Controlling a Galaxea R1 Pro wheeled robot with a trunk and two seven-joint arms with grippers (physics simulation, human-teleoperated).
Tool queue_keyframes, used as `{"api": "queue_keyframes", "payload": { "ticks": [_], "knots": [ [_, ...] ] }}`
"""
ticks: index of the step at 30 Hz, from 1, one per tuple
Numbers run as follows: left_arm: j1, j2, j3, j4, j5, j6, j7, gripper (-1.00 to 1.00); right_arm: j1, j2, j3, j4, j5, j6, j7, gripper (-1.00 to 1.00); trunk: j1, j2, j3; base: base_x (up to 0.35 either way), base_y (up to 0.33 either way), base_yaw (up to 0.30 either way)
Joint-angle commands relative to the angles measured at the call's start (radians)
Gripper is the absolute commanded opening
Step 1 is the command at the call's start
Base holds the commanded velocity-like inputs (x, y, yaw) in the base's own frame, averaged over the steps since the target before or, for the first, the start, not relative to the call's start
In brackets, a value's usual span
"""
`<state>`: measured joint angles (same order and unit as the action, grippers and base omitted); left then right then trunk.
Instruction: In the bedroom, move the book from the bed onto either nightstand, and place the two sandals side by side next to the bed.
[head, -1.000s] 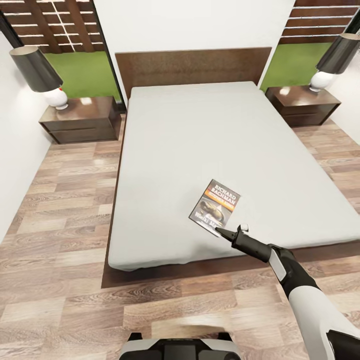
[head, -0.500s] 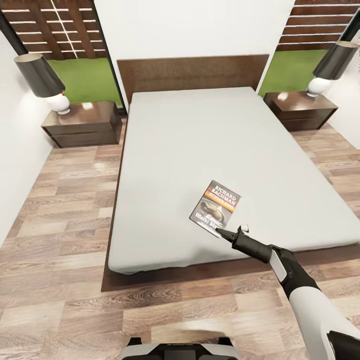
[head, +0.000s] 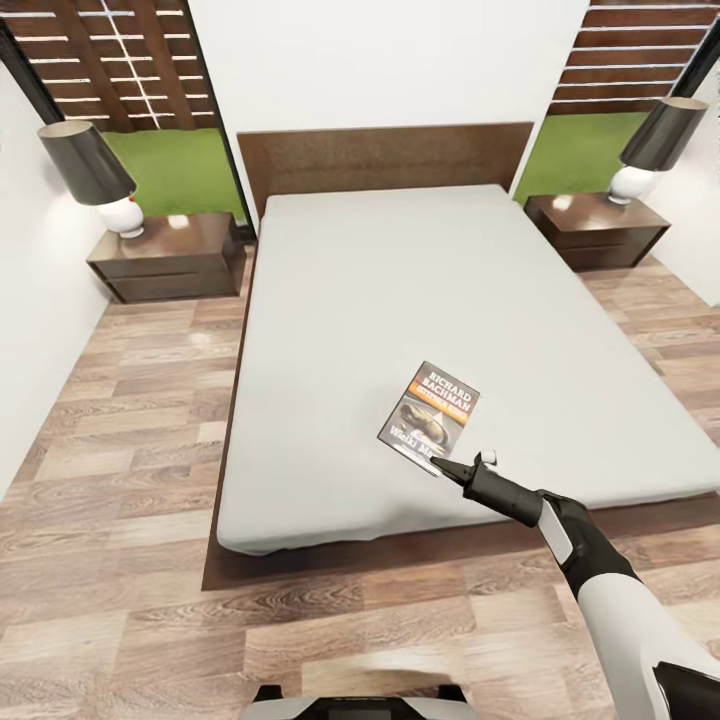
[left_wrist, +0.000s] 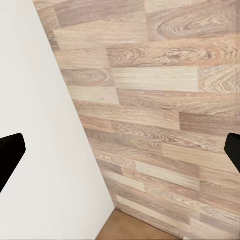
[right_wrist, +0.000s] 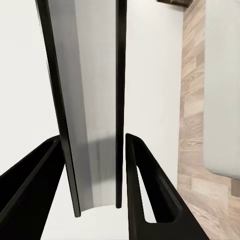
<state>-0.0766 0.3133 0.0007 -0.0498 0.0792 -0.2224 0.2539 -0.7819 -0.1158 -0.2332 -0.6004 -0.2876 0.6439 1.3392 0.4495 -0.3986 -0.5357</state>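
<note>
The right gripper (head: 452, 467) is closed on the near edge of the book (head: 430, 414); in the right wrist view its two dark fingers (right_wrist: 145, 200) press on either side of the thin, edge-on book (right_wrist: 92, 100), a grip that suits a flat paperback that cannot be taken from above. The book is held up off the pale mattress of the bed (head: 400, 300), cover facing the head camera, in front of the foot part as that camera sees it and a little to the robot's right. Both nightstands sit at the head corners, each carrying a lamp that leaves part of its glossy top bare: the right nightstand (head: 590, 222) looks the shorter trip. Open plank floor (head: 140, 400) runs down both sides of the bed. The left gripper (left_wrist: 120, 155) hangs wide open and empty over floor beside a white wall.
</note>
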Motion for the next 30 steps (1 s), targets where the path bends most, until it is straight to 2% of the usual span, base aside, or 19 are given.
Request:
{"api": "queue_keyframes", "payload": {
  "ticks": [1,17,30],
  "knots": [
    [0.001,-0.001,-0.001,0.000,0.009,-0.005,-0.001,1.00,0.000,0.000,-0.001,0.000,-0.002,0.009,0.001,-1.00,0.001,-0.001,0.000,0.000,0.000,0.000],
    [0.005,-0.012,-0.001,0.001,0.008,-0.003,0.001,1.00,0.000,-0.006,-0.003,0.001,-0.001,0.008,0.001,-1.00,0.001,-0.001,0.026,0.000,0.000,0.000],
    [0.005,-0.036,0.001,0.001,0.007,0.004,0.000,1.00,0.000,-0.002,0.001,0.001,0.000,0.008,0.000,-1.00,0.001,-0.001,0.047,0.000,0.000,0.000]
  ]
}}
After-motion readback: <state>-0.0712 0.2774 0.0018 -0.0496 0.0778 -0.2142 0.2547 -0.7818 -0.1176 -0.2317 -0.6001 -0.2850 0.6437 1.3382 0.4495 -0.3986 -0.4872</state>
